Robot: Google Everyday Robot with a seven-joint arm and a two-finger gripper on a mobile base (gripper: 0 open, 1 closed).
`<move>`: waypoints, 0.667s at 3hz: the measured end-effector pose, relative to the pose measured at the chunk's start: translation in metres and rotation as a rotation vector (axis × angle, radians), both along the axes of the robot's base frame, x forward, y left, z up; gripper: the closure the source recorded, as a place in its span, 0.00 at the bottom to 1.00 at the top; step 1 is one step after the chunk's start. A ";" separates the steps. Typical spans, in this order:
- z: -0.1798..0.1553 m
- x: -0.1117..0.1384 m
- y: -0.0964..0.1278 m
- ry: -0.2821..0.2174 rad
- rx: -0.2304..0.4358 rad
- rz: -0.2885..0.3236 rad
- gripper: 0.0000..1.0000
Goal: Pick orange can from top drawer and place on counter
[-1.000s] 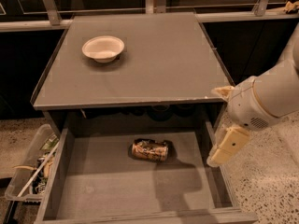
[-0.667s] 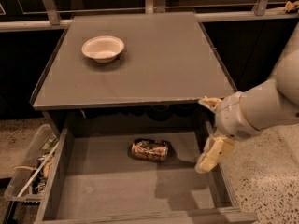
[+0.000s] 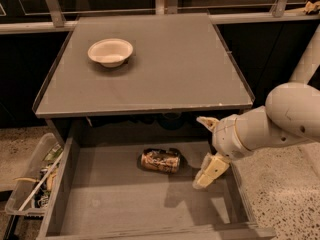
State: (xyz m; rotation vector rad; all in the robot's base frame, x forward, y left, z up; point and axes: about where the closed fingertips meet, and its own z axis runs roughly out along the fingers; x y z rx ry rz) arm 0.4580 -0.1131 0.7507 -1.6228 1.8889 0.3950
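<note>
The orange can (image 3: pixel 160 160) lies on its side on the bottom of the open top drawer (image 3: pixel 125 201), near the back middle. My gripper (image 3: pixel 206 146) hangs over the right part of the drawer, just right of the can and not touching it. Its two pale fingers (image 3: pixel 211 170) are spread apart and hold nothing. The grey counter (image 3: pixel 170 74) lies above the drawer, behind the can.
A white bowl (image 3: pixel 110 51) sits on the counter's back left. A clear plastic bin (image 3: pixel 31 180) with clutter hangs at the drawer's left side. Speckled floor lies to the right, under my arm. A light grey rail runs along the back.
My gripper has moved left, from outside the drawer's right wall to over the drawer, closer to the can. The can and bowl have not moved.
</note>
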 end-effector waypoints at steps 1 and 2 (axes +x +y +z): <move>-0.008 0.002 0.007 0.006 0.013 0.010 0.00; -0.034 0.011 0.026 0.043 0.050 0.026 0.00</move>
